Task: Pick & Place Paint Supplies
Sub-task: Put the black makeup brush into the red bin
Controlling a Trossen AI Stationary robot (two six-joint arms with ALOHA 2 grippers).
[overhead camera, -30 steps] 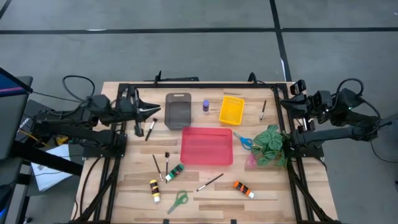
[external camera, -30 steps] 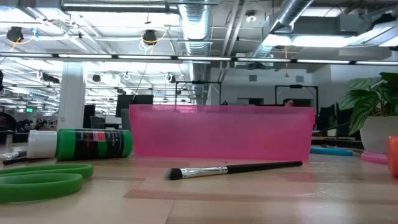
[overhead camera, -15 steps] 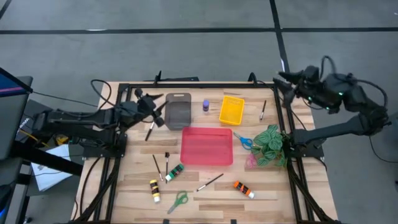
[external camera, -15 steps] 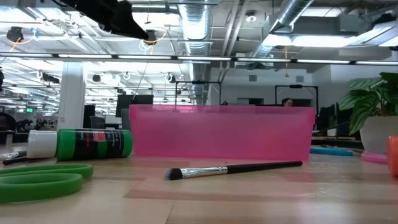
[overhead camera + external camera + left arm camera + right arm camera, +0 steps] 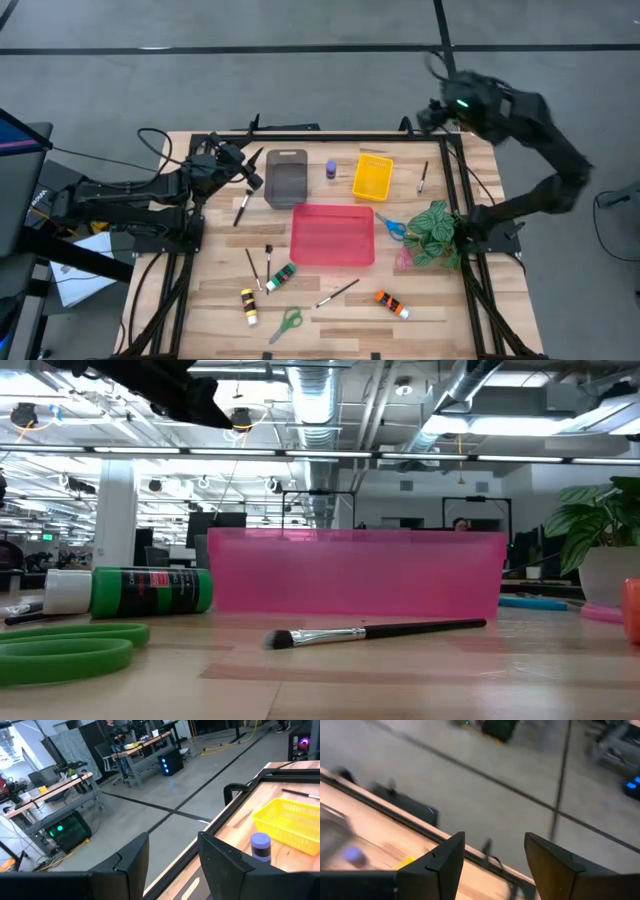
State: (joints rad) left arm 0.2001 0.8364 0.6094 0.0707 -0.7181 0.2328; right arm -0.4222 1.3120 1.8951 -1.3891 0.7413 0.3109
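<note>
Now both arms have swung up from their side rests, left hand (image 5: pixel 252 168) just left of the grey tray (image 5: pixel 286 178), right hand (image 5: pixel 428 112) at the far-right corner, both released and empty; supplies, brush (image 5: pixel 338 292) included, lie unpicked on the tabletop (image 5: pixel 440 310).

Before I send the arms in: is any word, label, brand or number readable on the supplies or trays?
None can be read.
Green paint tube with white cap: a red and white label patch, print too small and blurred to read.
Orange paint tube: no legible print.
Yellow paint tube: no legible print.
Pink plastic tray, yellow mesh basket, grey tray: no markings visible.
</note>
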